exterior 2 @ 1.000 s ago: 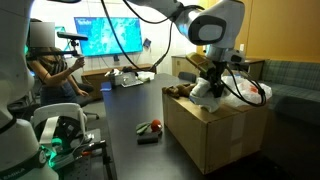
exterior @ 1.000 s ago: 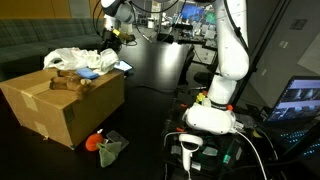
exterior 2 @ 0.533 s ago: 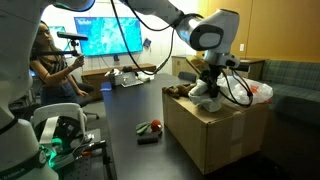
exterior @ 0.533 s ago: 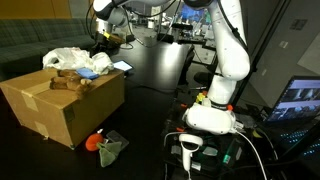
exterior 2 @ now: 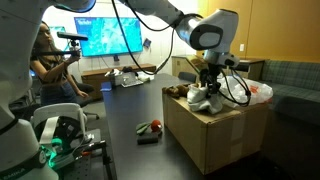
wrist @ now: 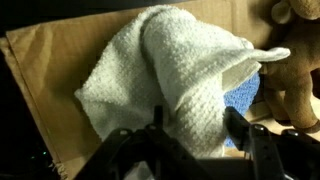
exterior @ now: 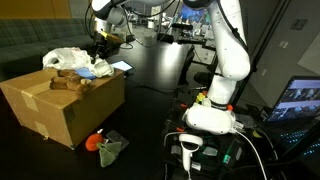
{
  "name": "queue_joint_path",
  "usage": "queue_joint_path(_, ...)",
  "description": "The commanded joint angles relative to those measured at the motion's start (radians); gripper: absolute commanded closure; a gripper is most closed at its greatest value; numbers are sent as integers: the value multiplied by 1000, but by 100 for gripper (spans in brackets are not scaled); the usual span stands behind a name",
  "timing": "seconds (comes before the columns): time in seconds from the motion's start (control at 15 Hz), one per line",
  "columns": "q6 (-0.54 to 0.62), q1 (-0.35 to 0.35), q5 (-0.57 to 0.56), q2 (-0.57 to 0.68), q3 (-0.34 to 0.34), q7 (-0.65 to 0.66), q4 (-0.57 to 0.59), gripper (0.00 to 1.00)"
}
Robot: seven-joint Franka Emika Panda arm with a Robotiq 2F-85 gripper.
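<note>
On top of the cardboard box (exterior: 60, 105), the white towel (wrist: 170, 75) now lies in a loose, folded heap, with the gripper (wrist: 193, 128) directly over it. A second ago the towel hung bunched from closed jaws above the box. Half a second ago it had come down among the things there. Now the jaws have swung apart and the cloth rests under its own weight.

From the wrist view, the two fingers stand apart on either side of the towel's near fold. Nothing looks pinched between them, though the fold still bulges up into the gap. I read this as a release: the towel has been set down on the box and the grip given up, while the gripper has not yet lifted clear.

Seen from the wrist, a brown plush toy (wrist: 295, 60) sits at 2 o'clock of the towel, touching or nearly touching its edge. A blue cloth (wrist: 245, 100) peeks out from under the towel at 4 o'clock. In an exterior view a crumpled plastic bag (exterior: 60, 57) lies at 9 o'clock of the towel. On the dark worktop (exterior: 160, 70), just beside the box at 5 o'clock, lies a small orange thing (exterior: 98, 141).
</note>
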Motion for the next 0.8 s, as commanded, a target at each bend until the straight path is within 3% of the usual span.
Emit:
queue_joint_path(0.0, -5, 1, -11, -47, -13, 20, -26, 3)
queue_joint_path(0.73, -25, 72, -68, -96, 12, 11, -23, 0)
